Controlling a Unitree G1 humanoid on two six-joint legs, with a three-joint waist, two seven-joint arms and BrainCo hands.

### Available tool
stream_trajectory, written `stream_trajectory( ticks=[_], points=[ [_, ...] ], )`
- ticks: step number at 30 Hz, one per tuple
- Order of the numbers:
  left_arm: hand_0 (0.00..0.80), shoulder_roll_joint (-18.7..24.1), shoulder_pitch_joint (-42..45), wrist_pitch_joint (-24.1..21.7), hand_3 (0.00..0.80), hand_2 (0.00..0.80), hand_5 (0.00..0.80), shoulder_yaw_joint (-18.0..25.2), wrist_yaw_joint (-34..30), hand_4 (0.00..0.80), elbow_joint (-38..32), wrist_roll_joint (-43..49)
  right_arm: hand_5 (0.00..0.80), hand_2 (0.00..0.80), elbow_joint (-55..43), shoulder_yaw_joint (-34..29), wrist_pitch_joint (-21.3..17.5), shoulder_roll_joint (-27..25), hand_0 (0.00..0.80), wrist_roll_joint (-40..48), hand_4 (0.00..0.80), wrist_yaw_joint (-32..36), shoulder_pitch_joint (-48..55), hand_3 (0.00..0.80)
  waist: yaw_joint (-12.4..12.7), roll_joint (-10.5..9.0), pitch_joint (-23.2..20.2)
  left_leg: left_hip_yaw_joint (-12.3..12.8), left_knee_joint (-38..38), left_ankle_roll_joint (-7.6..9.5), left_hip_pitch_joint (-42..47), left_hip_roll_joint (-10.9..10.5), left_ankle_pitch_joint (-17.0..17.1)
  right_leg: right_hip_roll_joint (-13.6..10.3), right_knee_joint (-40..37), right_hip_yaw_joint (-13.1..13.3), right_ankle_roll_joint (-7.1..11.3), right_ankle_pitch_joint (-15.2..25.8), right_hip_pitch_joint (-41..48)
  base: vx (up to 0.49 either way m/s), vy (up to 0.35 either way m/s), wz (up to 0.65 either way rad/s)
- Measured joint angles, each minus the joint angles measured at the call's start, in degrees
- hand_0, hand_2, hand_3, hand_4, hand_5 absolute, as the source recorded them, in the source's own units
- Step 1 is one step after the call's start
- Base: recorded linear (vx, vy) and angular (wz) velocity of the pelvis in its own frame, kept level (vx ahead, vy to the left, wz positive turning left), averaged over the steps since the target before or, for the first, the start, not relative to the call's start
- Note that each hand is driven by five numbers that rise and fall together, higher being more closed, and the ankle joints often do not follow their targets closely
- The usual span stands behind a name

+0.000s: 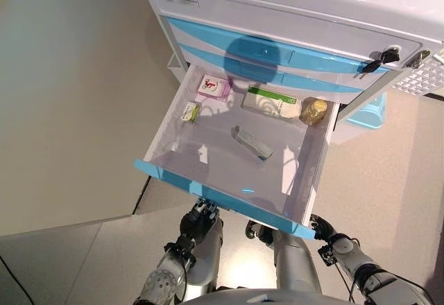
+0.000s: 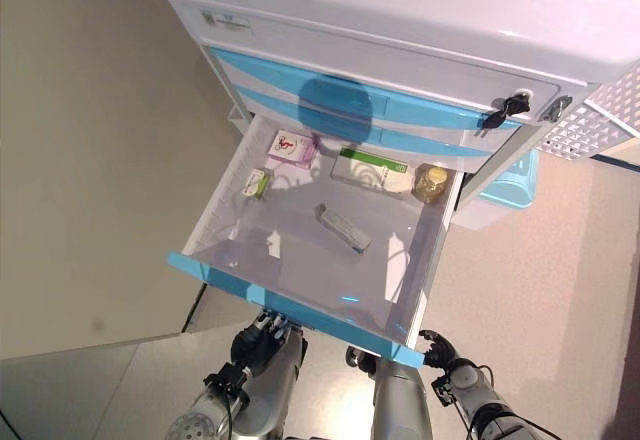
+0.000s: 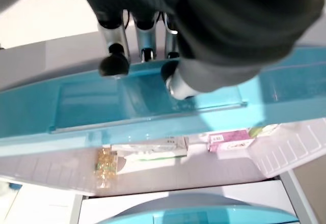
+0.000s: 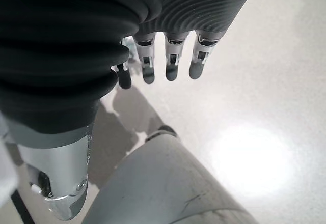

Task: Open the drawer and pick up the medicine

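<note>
The white drawer (image 1: 179, 104) with its blue front (image 1: 208, 193) stands pulled far out of the cabinet. Inside it lie a pink box (image 1: 214, 87), a white and green box (image 1: 270, 102), an amber bottle (image 1: 313, 111), a small green and white packet (image 1: 190, 112) and a grey strip (image 1: 254, 143). My left hand (image 1: 198, 222) is just below the drawer front, its fingers (image 3: 114, 63) curled and close against the blue panel (image 3: 76, 109), holding nothing. The right hand (image 1: 322, 229) hangs under the drawer's right corner, fingers (image 4: 170, 61) relaxed and empty over the floor.
Above the drawer the cabinet (image 1: 291, 21) has two shut blue drawers and a key (image 1: 380, 59) in its lock. A wire basket (image 1: 424, 76) and a light blue bin (image 1: 368, 111) are at its right side. A beige wall (image 1: 69, 97) runs along the left.
</note>
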Motion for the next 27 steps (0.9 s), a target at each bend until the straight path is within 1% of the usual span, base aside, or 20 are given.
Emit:
stream_trajectory(
  ticks=[1, 2, 6, 8, 9, 10, 11, 12, 13, 14, 15, 17, 18, 19, 20, 22, 23, 24, 25, 27],
  points=[
    [0.223, 0.0, 0.0, 0.0, 0.223, 0.223, 0.223, 0.0, 0.0, 0.223, 0.2, 0.5, 0.000, 0.000, 0.0, -0.5, 0.0, 0.0, 0.000, 0.0, 0.000, -0.1, 0.1, 0.000, 0.0, -0.01, -0.2, 0.0, 0.0, 0.03, -0.1, -0.1, 0.0, -0.1, 0.1, -0.1, -0.02, -0.2, 0.0, 0.047, 0.028, 0.07],
    [0.000, 0.0, 0.0, 0.0, 0.000, 0.000, 0.000, 0.0, 0.0, 0.000, 0.2, 1.0, 0.000, 0.000, 0.0, -1.0, 0.0, 0.0, 0.000, 0.1, 0.000, -0.2, 0.2, 0.000, 0.0, -0.04, -0.3, 0.0, 0.0, 0.04, -0.1, -0.1, 0.0, -0.1, 0.2, -0.1, 0.01, -0.3, 0.0, 0.056, 0.051, 0.08],
    [0.000, 0.0, 0.6, -1.4, 0.000, 0.000, 0.000, 0.0, 0.3, 0.000, 1.1, 3.4, 0.000, 0.000, -1.6, -2.3, 0.1, -0.6, 0.000, 0.7, 0.000, -1.0, 1.4, 0.000, -0.3, -0.28, -1.5, 0.3, -0.3, 0.07, 0.1, -0.7, 0.0, -0.2, 0.1, 0.6, 0.38, -0.4, -0.1, 0.013, 0.068, -0.05],
    [0.000, -0.1, 1.5, -3.3, 0.000, 0.000, 0.000, 0.1, 1.0, 0.000, 1.1, 5.3, 0.000, 0.000, -2.1, -2.3, 0.1, -0.9, 0.000, 0.7, 0.000, -1.1, 1.3, 0.000, -1.0, -0.56, -1.7, 0.3, -0.1, 0.19, 0.0, -0.8, 0.0, 0.3, -0.4, 2.0, 0.77, 0.1, -0.4, -0.002, 0.104, -0.21],
    [0.000, -0.1, 1.2, -5.7, 0.000, 0.000, 0.000, 1.3, 2.9, 0.000, 2.6, 7.8, 0.000, 0.000, -2.4, -2.2, 0.1, -1.4, 0.000, 0.8, 0.000, -1.2, 1.3, 0.000, -1.4, -0.27, -1.9, 0.8, -0.3, 0.92, 0.0, -0.9, -0.2, 1.4, -1.1, 3.9, 0.90, 0.8, -0.6, 0.003, 0.053, -0.24],
    [0.000, -0.1, 0.4, -7.2, 0.000, 0.000, 0.000, 3.2, 4.5, 0.000, 4.8, 9.1, 0.000, 0.000, -2.3, -2.2, 0.1, -1.7, 0.000, 1.2, 0.000, -1.2, 1.2, 0.000, -1.3, -0.36, -1.9, 1.4, -0.3, 0.91, 0.1, -0.8, -0.2, 1.7, -1.2, 5.0, 1.09, 1.0, -0.7, 0.029, 0.076, -0.39],
    [0.000, 0.0, -1.5, -9.4, 0.000, 0.000, 0.000, 8.3, 8.4, 0.000, 11.0, 11.5, 0.000, 0.000, -2.2, -2.3, 0.1, -2.1, 0.000, 1.3, 0.000, -1.3, 1.0, 0.000, -1.4, -0.35, -2.0, 1.9, -0.1, 0.87, 0.1, -0.8, -0.3, 2.1, -1.5, 5.9, 1.20, 1.3, -1.0, 0.039, 0.076, -0.45],
    [0.000, 1.2, -4.1, -11.7, 0.000, 0.000, 0.000, 14.8, 11.8, 0.000, 20.1, 14.6, 0.000, 0.000, -2.2, -2.3, 0.1, -2.4, 0.000, 1.9, 0.000, -1.5, 1.1, 0.000, -1.9, -0.43, -1.9, 1.9, -0.1, 0.67, 0.0, -0.8, -0.4, 2.4, -2.0, 7.0, 1.41, 1.8, -1.1, 0.055, 0.102, -0.38],
    [0.000, 2.3, -5.0, -12.1, 0.000, 0.000, 0.000, 17.3, 13.2, 0.000, 24.0, 15.5, 0.000, 0.000, -2.3, -2.3, 0.1, -2.4, 0.000, 2.2, 0.000, -1.6, 1.2, 0.000, -2.0, -0.43, -1.9, 1.9, -0.3, 0.67, 0.0, -0.8, -0.4, 2.6, -2.3, 7.1, 1.44, 2.0, -1.1, 0.042, 0.089, -0.23],
    [0.000, 4.2, -5.0, -13.0, 0.000, 0.000, 0.000, 20.6, 15.0, 0.000, 27.7, 18.0, 0.000, 0.000, -2.3, -2.3, 0.1, -2.7, 0.000, 2.5, 0.000, -1.7, 1.5, 0.000, -2.6, -0.54, -1.9, 1.9, -0.5, 0.36, 0.2, -0.8, -0.6, 2.6, -2.8, 7.3, 1.65, 2.3, -1.1, 0.037, 0.103, -0.08],
    [0.000, 6.2, -5.7, -14.0, 0.000, 0.000, 0.000, 22.6, 16.5, 0.000, 32.0, 21.8, 0.000, 0.000, -2.3, -2.3, 0.2, -2.8, 0.000, 2.8, 0.000, -1.8, 1.9, 0.000, -3.3, -0.67, -1.8, 2.2, -1.2, 0.16, 0.7, -0.8, -0.5, 2.5, -3.3, 7.6, 2.09, 2.6, -1.1, -0.047, 0.140, -0.07],
    [0.000, 7.5, -6.2, -14.3, 0.000, 0.000, 0.000, 22.5, 18.1, 0.000, 34.8, 25.1, 0.000, 0.000, -2.2, -2.3, 0.2, -2.7, 0.000, 3.0, 0.000, -1.8, 2.1, 0.000, -3.1, -0.91, -1.8, 3.1, -1.3, 0.19, 0.8, -0.8, -0.5, 2.6, -4.0, 8.4, 2.53, 3.2, -1.0, -0.019, 0.109, -0.20],
    [0.000, 7.6, -6.2, -14.6, 0.000, 0.000, 0.000, 22.4, 19.0, 0.000, 37.1, 28.8, 0.000, 0.000, -2.1, -2.3, 0.2, -2.7, 0.000, 3.4, 0.000, -1.8, 1.7, 0.000, -3.1, -0.93, -1.8, 3.8, -1.5, 0.38, 1.0, -0.6, -0.6, 2.6, -4.9, 8.8, 3.00, 3.8, -0.9, 0.022, 0.118, -0.37],
    [0.000, 7.5, -7.4, -14.8, 0.000, 0.000, 0.000, 22.4, 19.7, 0.000, 39.9, 31.7, 0.000, 0.000, -2.1, -2.4, 0.2, -2.6, 0.000, 3.5, 0.000, -1.9, 1.6, 0.000, -3.3, -1.10, -1.8, 4.9, -1.4, 0.26, 1.0, -0.9, -0.5, 2.6, -5.6, 9.7, 3.45, 4.6, -0.9, -0.048, 0.179, -0.38],
    [0.000, 7.4, -8.2, -14.7, 0.000, 0.000, 0.000, 22.2, 20.0, 0.000, 41.7, 33.5, 0.000, 0.000, -2.0, -2.4, 0.2, -2.5, 0.000, 3.5, 0.000, -1.9, 1.4, 0.000, -3.2, -1.23, -1.9, 5.4, -1.6, 0.31, 1.1, -0.7, -0.5, 2.6, -6.0, 10.0, 3.77, 4.9, -0.8, 0.031, 0.112, -0.44],
    [0.000, 7.6, -9.5, -14.8, 0.000, 0.000, 0.000, 22.4, 21.1, 0.000, 42.9, 37.9, 0.000, 0.000, -1.1, -2.3, 0.2, -1.6, 0.000, 3.6, 0.000, -1.9, 0.9, 0.000, -3.7, -2.25, -2.4, 7.2, -2.1, 0.50, 1.6, -0.5, -0.4, 2.1, -7.7, 10.3, 4.48, 5.9, -0.4, 0.025, 0.087, -0.40],
    [0.000, 7.8, -10.3, -14.9, 0.000, 0.000, 0.000, 22.2, 21.7, 0.000, 43.7, 40.0, 0.000, 0.000, -0.9, -2.4, 0.2, -1.3, 0.000, 4.0, 0.000, -1.9, 0.9, 0.000, -3.9, -2.74, -2.6, 8.1, -2.8, 0.95, 2.5, -0.4, -0.2, 1.7, -8.7, 10.3, 5.02, 6.5, 0.6, 0.025, 0.096, -0.25],
    [0.000, 7.9, -10.6, -15.1, 0.000, 0.000, 0.000, 22.2, 21.9, 0.000, 43.7, 41.3, 0.000, 0.000, -0.8, -2.3, 0.2, -1.2, 0.000, 4.1, 0.000, -1.9, 1.0, 0.000, -4.2, -3.06, -2.8, 8.3, -3.1, 1.21, 3.1, -0.6, -0.1, 1.4, -9.4, 10.3, 5.27, 6.8, 1.2, 0.025, 0.096, -0.21],
    [0.000, 8.1, -11.6, -15.1, 0.000, 0.000, 0.000, 22.2, 22.3, 0.000, 44.5, 43.0, 0.000, 0.000, -0.7, -2.4, 0.2, -1.2, 0.000, 4.3, 0.000, -1.9, 1.2, 0.000, -5.4, -3.24, -2.9, 8.6, -3.4, 1.49, 3.8, -0.9, -0.2, 1.4, -10.3, 10.5, 5.49, 7.3, 2.1, 0.038, 0.099, -0.18],
    [0.000, 8.9, -13.0, -15.3, 0.000, 0.000, 0.000, 22.2, 23.2, 0.000, 46.4, 46.2, 0.000, 0.000, 0.0, -2.4, 0.2, -1.0, 0.000, 4.5, 0.000, -2.0, 1.0, 0.000, -6.0, -3.99, -3.5, 9.8, -4.6, 2.28, 5.3, -0.8, 0.0, 1.2, -12.0, 11.1, 6.07, 8.0, 3.5, 0.035, 0.074, -0.24]
  ],
)
